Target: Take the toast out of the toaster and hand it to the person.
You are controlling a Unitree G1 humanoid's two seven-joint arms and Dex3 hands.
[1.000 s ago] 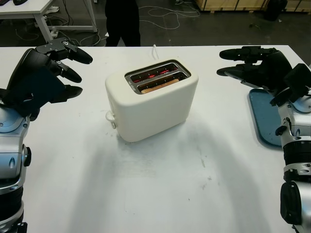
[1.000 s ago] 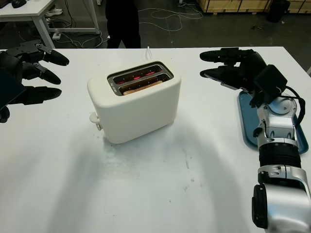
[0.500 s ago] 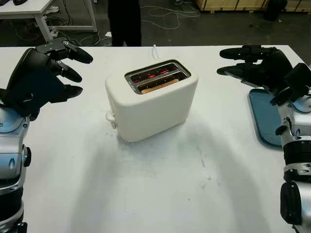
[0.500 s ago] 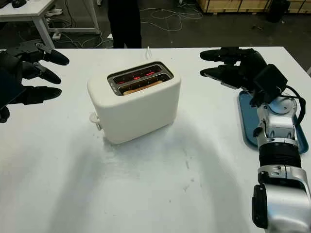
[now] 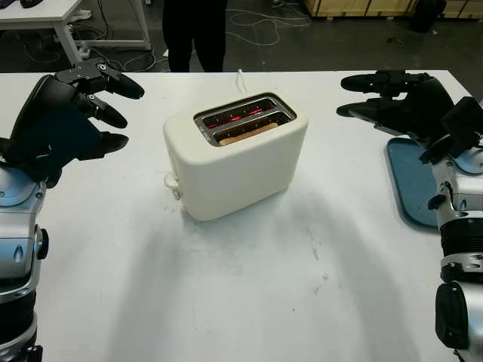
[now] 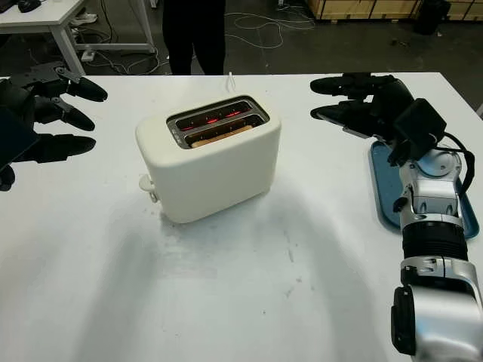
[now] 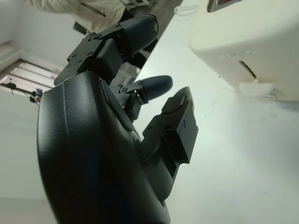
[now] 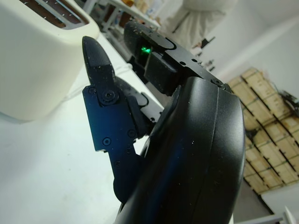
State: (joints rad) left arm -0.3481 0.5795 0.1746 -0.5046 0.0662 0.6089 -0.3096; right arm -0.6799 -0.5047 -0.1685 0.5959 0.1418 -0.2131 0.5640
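Dark floor (image 5: 339, 38) beyond the white table (image 5: 249, 302), strewn with loose cables (image 5: 256, 16). Far left, a second white table (image 5: 45, 11) on white legs. Wooden pallets (image 5: 362, 6) stacked far right.

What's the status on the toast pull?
Left hand open, left of toaster. Right hand open, right of it, above blue tray. Toast down in the near slot, elements glowing. Person waiting across table.
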